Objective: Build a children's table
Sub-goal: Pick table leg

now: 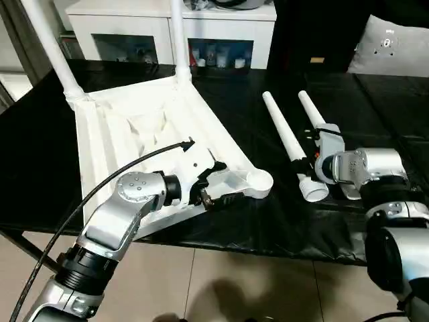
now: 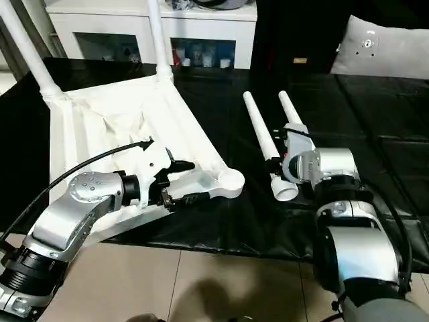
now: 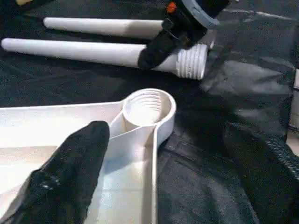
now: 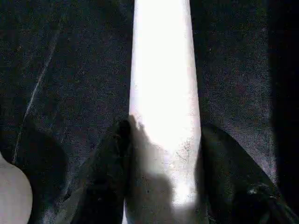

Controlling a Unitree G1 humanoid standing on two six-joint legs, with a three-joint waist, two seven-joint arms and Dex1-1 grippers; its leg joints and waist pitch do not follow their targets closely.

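The table top (image 1: 144,144) lay upside down at 10 o'clock on the counter (image 1: 281,221), ribs up, so its sockets faced upward; two legs already stood in the far corners. The left gripper (image 1: 216,190) spread wide over the near edge beside the empty socket (image 3: 148,108). At 3 o'clock, the right gripper (image 4: 163,163) straddled a loose leg (image 4: 162,93), presumably for insertion; its fingers were closed on the leg.

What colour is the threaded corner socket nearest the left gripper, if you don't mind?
White, like the rest of the tabletop; the socket shows best in the left wrist view.
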